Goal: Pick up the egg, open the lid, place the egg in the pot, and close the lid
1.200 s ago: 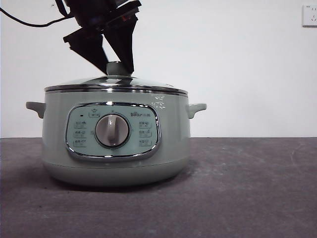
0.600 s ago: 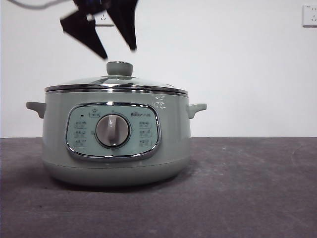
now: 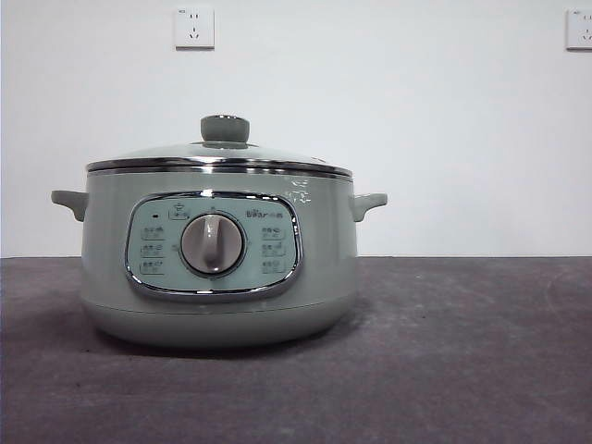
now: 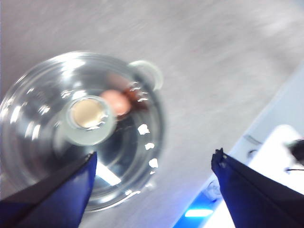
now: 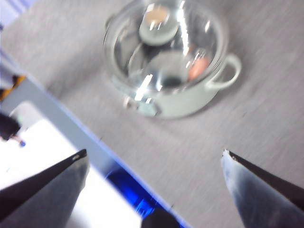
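The sage-green pot (image 3: pixel 218 250) stands on the grey table, left of centre in the front view. The glass lid (image 3: pixel 222 153) sits closed on it, knob (image 3: pixel 225 128) on top. The egg (image 4: pixel 115 101) lies inside the pot, seen through the lid in the left wrist view; it also shows in the right wrist view (image 5: pixel 198 68). My left gripper (image 4: pixel 154 171) is open and empty, high above the lid (image 4: pixel 83 128). My right gripper (image 5: pixel 154 159) is open and empty, high above the table, well away from the pot (image 5: pixel 171 61). Neither gripper shows in the front view.
Grey table surface (image 3: pixel 462 351) stretches to the right of the pot. Two wall sockets (image 3: pixel 193 28) are on the white wall behind. The table's edge and a white area with blue light (image 4: pixel 266 171) show in both wrist views.
The gripper that was at the lid knob let go of it, rose and left the front view. The lid stays closed on the pot.
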### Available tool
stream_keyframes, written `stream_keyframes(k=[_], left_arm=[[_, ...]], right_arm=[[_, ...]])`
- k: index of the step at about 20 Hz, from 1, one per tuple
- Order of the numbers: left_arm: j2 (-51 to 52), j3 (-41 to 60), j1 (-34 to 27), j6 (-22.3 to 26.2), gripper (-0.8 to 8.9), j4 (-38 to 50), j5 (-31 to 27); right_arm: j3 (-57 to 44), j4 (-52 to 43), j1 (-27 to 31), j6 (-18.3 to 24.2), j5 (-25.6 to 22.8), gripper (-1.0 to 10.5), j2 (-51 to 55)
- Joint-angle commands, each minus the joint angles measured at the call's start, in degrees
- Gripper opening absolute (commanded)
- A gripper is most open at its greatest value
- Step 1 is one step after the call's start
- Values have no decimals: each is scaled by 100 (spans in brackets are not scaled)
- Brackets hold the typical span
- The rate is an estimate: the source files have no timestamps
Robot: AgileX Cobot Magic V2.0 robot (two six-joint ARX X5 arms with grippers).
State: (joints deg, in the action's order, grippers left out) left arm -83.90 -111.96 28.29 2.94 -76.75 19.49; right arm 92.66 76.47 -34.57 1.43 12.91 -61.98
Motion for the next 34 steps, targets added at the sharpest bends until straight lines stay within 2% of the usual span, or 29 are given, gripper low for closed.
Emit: stream_keyframes(k=[1,2,3,4,21,22,23,25,26,28,32,34], left_arm=[[280,15,0,-13,220,-293,208],[376,15,28,-11,79,-293,197],[472,15,63,7,-7,-293,199],[531,15,85,11,-8,-293,199],[619,15,92,15,-3,-289,155],[619,15,83,44,-4,-289,103],[619,15,76,308,-3,-247,-94],[726,15,-190,649,-3,173,-706],[809,17,-376,850,-3,568,-800],[1099,22,-804,1202,-3,1300,-621],[1840,120,-1805,1237,-3,2065,-439],[2334,643,-2315,1237,-3,2640,-444]], right_arm=[[-22,199,-4,-28,70,427,-105],[-22,208,-4,-26,63,301,-144],[-22,208,-4,15,68,70,-157],[-22,208,-4,149,66,-10,-164],[-22,170,0,122,46,1,-133],[-22,170,0,122,46,1,-133],[-22,170,0,122,48,1,-133],[-22,170,0,122,48,1,-133],[-22,170,0,122,48,1,-133],[-22,170,0,122,48,1,-133],[-22,170,0,122,26,1,-133],[-22,170,0,120,31,1,-122]])
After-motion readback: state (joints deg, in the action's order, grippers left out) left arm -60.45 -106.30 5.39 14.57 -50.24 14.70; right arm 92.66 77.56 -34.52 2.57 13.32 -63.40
